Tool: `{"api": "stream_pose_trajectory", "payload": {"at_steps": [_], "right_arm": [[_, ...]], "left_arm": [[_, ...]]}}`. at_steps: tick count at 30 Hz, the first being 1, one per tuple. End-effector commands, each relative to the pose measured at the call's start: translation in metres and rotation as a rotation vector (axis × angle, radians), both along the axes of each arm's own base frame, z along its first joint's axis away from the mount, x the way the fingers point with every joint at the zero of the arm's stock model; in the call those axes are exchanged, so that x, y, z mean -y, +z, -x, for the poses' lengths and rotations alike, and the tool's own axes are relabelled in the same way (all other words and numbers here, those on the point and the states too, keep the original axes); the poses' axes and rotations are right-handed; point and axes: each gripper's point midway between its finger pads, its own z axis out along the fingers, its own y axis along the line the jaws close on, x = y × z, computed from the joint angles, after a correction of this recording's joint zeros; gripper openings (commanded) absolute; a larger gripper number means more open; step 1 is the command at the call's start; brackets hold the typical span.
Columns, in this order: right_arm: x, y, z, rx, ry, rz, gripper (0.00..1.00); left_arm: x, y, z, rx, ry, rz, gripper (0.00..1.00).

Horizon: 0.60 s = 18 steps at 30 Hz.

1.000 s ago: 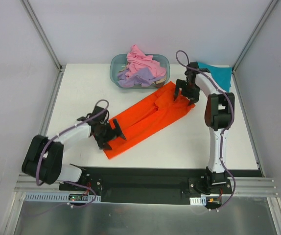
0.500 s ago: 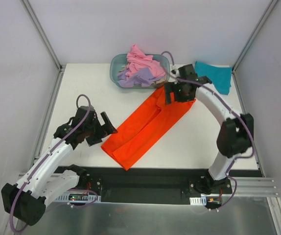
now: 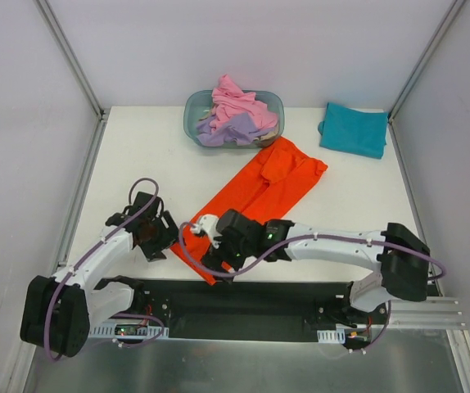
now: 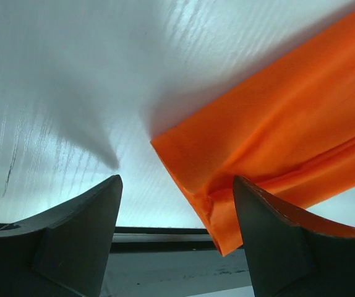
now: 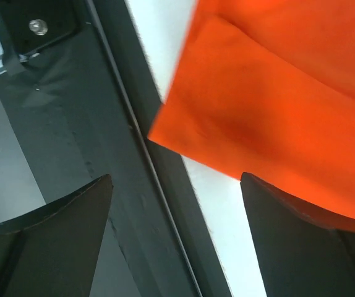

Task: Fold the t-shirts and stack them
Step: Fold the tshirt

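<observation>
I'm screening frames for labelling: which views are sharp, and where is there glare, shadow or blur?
Top external: sharp and evenly lit, with hardly any shadow around the tee. Left wrist: glare washes out the table, a dark shadow falls across it, and the fingers are dark. Right wrist: the tee's edge is soft; the fingers are dark and out of focus.

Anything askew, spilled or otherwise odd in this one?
The orange t-shirt lies diagonally across the table; its near corner reaches the front edge, just overlapping the black base plate. Nothing looks spilled or damaged.
</observation>
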Motion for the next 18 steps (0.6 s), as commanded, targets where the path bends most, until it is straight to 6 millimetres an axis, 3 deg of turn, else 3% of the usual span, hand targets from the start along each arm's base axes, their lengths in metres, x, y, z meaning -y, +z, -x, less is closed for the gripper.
{"api": "stream_pose_trajectory", "payload": {"at_steps": [1,2,8,12,18], "right_arm": [[-0.047,0.006,0.007,0.119,0.047,-0.083,0.86],[-0.045,-0.009,0.006,0.143,0.025,-0.018,0.84],[-0.062,-0.034,0.003,0.197,0.03,0.044,0.79],[-0.061,-0.057,-0.006,0.269,0.039,0.132,0.78],[-0.057,-0.068,-0.002,0.284,0.062,0.185,0.72]], "left_arm": [[0.003,-0.019,0.002,-0.001,-0.025,0.025,0.69],[0.005,-0.021,0.001,0.001,-0.029,0.036,0.66],[-0.003,-0.038,0.002,-0.051,-0.013,-0.013,0.56],[-0.006,-0.041,0.001,-0.055,-0.003,-0.026,0.52],[-0.01,-0.044,0.001,-0.054,0.018,-0.047,0.39]]}}
